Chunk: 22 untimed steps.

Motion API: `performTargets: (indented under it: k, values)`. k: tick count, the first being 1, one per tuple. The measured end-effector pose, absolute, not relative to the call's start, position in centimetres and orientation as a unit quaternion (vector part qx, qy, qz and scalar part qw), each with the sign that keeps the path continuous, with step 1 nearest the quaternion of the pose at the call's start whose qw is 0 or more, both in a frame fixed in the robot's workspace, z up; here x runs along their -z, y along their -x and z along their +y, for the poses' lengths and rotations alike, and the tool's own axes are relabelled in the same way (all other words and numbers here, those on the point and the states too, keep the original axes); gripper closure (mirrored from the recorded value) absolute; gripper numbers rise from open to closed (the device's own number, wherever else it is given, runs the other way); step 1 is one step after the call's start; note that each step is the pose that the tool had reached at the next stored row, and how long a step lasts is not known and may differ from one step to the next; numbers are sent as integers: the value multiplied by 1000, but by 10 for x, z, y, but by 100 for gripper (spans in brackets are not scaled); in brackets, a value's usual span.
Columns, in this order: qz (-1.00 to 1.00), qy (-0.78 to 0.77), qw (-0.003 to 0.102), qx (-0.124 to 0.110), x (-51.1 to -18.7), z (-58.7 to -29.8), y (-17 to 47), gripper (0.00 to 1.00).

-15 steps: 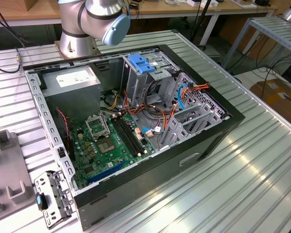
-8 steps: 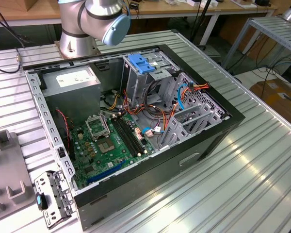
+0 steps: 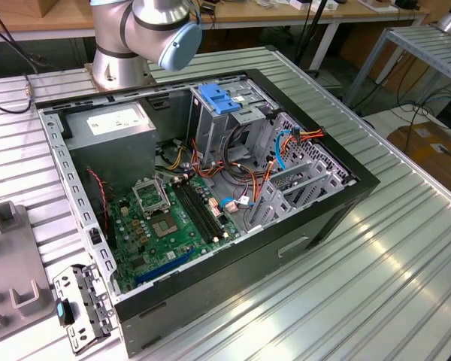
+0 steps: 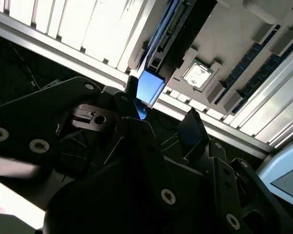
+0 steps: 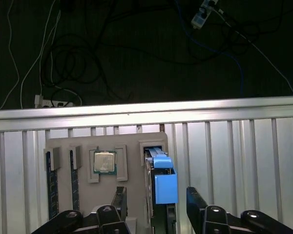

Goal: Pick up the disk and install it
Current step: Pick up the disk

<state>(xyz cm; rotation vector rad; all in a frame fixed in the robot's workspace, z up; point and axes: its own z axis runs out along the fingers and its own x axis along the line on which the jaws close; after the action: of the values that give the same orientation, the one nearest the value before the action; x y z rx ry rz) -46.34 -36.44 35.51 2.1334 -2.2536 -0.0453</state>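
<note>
The disk [image 5: 162, 183] stands on edge in a slot of a grey holder tray [image 5: 132, 141], with its blue side rail facing the camera. In the first wrist view, my gripper [image 5: 157, 202] is open just above it. One dark fingertip [image 5: 119, 199] is on one side of the disk and the other on the opposite side, and neither touches it. The second wrist view shows the same blue rail end [image 4: 150, 87] between the fingers [image 4: 193, 127] of the gripper [image 4: 161, 114]. The open computer case [image 3: 210, 188] lies on the table in the exterior view.
The holder tray also carries a processor chip [image 5: 103, 162] and memory sticks [image 5: 51, 185]. Inside the case are a drive cage with a blue handle [image 3: 218, 99], a grey power supply [image 3: 109, 124], a green motherboard [image 3: 173, 226] and loose cables [image 3: 286, 143]. The ribbed metal table [image 3: 376, 286] ends beside dark floor with wires [image 5: 88, 53].
</note>
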Motion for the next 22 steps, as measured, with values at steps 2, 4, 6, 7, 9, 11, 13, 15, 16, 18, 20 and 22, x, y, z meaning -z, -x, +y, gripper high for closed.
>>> performTargets:
  k: [2, 4, 6, 7, 9, 11, 13, 15, 16, 18, 20, 22]
  values:
    - [-726, -687, 19, 15, -355, -364, 463, 40]
    - [-726, -687, 19, 15, -355, -364, 463, 40]
    - [-726, -687, 19, 15, -355, -364, 463, 40]
    - [-726, -687, 19, 15, -355, -364, 463, 40]
    - [-726, -687, 18, 14, -352, -364, 463, 40]
    - [-726, -687, 18, 13, -349, -364, 463, 40]
    - [-726, -687, 17, 12, -346, -364, 463, 40]
    - [-726, -687, 15, 11, -343, -362, 464, 40]
    - [-726, -687, 15, 10, -342, -360, 464, 40]
    - [-726, -687, 13, 9, -340, -357, 466, 40]
    - [-726, -687, 9, 5, -338, -357, 472, 40]
    - [-726, -687, 5, 1, -336, -357, 475, 40]
